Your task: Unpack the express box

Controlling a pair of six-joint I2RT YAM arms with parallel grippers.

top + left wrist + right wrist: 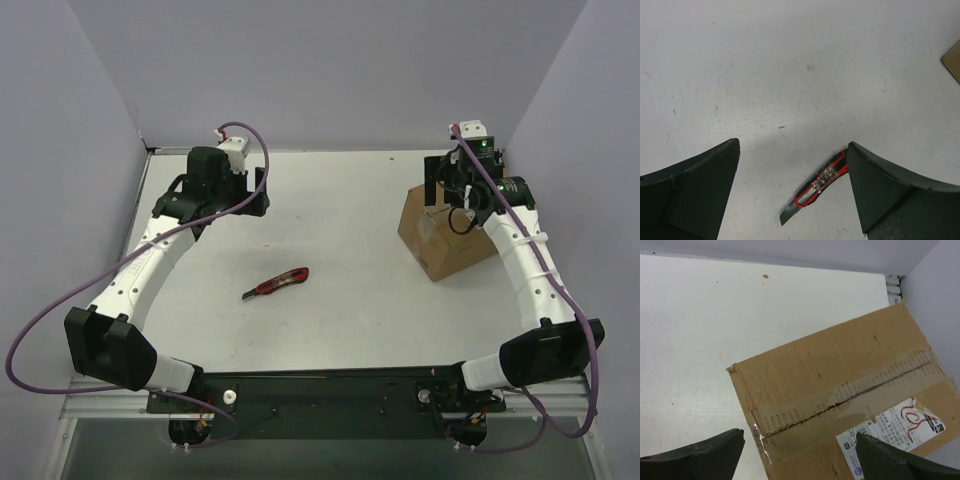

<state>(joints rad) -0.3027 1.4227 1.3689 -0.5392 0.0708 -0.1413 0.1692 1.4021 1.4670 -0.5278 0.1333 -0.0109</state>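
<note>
The right gripper (pixel 797 440), jaws spread wide, is hovering over the express box (pixel 840 375), which is lying closed at the far right. Its taped seam is still shut, so the tape needs cutting before levering up a flap edge. The left gripper (pixel 792 150), equally spread, is hanging above a red utility knife (pixel 820 182) on the white, pale-walled table (pixel 350 200).

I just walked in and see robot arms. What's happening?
The job here is unpacking the express box. It sits closed and taped on the right side of the table, with the right gripper open above it. The left gripper, also open, hangs near a red utility knife lying on the table. Neither holds anything.
</note>
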